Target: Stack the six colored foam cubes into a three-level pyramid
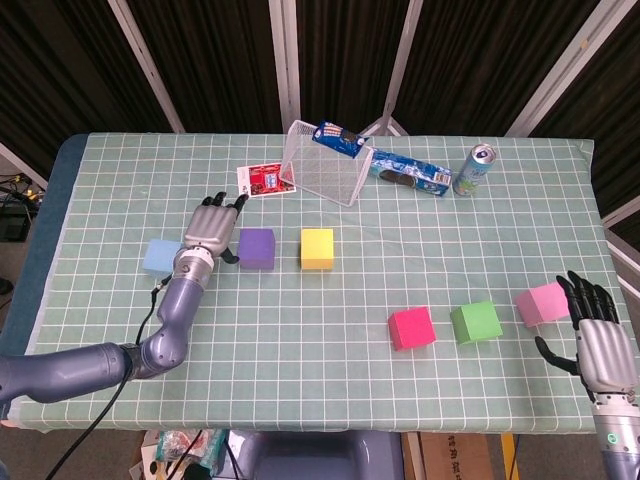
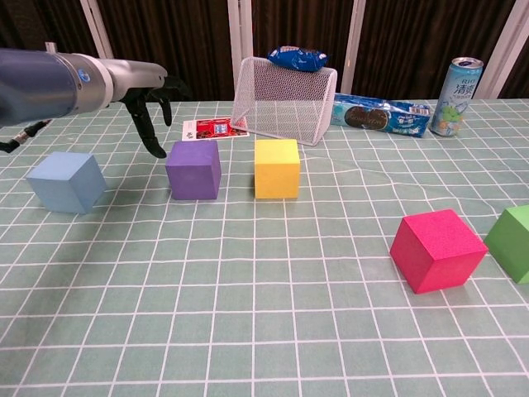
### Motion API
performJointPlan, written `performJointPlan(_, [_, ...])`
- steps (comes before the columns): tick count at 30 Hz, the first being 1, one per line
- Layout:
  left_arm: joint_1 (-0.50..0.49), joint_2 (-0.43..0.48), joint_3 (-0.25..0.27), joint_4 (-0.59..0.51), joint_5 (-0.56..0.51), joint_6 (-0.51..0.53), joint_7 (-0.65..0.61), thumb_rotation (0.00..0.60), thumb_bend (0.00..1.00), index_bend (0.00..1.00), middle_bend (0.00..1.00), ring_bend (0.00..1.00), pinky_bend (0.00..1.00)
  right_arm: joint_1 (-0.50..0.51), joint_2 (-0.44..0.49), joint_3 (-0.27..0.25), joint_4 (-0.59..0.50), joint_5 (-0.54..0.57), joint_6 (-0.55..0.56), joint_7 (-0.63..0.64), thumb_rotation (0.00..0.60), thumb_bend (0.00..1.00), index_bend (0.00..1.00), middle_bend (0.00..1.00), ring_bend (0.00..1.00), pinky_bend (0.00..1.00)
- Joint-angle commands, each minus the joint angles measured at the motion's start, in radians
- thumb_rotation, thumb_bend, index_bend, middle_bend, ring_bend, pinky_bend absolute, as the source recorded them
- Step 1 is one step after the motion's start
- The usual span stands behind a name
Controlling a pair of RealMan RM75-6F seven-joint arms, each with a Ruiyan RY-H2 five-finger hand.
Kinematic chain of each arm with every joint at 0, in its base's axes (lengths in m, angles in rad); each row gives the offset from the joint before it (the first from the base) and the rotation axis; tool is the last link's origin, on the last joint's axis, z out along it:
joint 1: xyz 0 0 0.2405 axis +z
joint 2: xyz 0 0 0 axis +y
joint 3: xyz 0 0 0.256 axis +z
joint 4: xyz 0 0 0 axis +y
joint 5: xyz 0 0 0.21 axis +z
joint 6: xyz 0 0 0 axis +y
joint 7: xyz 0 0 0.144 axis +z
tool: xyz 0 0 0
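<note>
Purple cube (image 1: 256,248) just beside left hand (image 1: 213,229)

Chinese characters "清爽" and "RIO" on the drink can (image 2: 455,97), otherwise nothing legible.

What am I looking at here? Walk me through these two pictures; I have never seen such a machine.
A two-armed robot at a table. One picture looks down from its head, the other forward from its chest. The left robot hand hovers open beside the purple cube, holding nothing; the right robot hand waits open near the pink cube. Also on the green checked cloth: light blue, yellow, red and green cubes, a wire basket, snack packets and a can.
</note>
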Motion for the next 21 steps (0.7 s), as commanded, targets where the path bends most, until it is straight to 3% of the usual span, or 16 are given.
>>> performJointPlan(1, [-0.019, -0.018, 0.010, 0.022, -0.005, -0.011, 0.003, 0.600, 0.04, 0.00, 0.30, 0.06, 0.13, 0.000, 0.001, 0.002, -0.001, 0.005, -0.003, 0.003, 0.600, 0.31, 0.00, 0.00, 0.00, 0.00])
performJointPlan(21, [-0.088, -0.100, 0.059, 0.154, 0.002, -0.048, 0.011, 0.600, 0.04, 0.00, 0.30, 0.06, 0.13, 0.004, 0.009, 0.004, -0.010, 0.023, -0.024, 0.014, 0.600, 0.31, 0.00, 0.00, 0.00, 0.00])
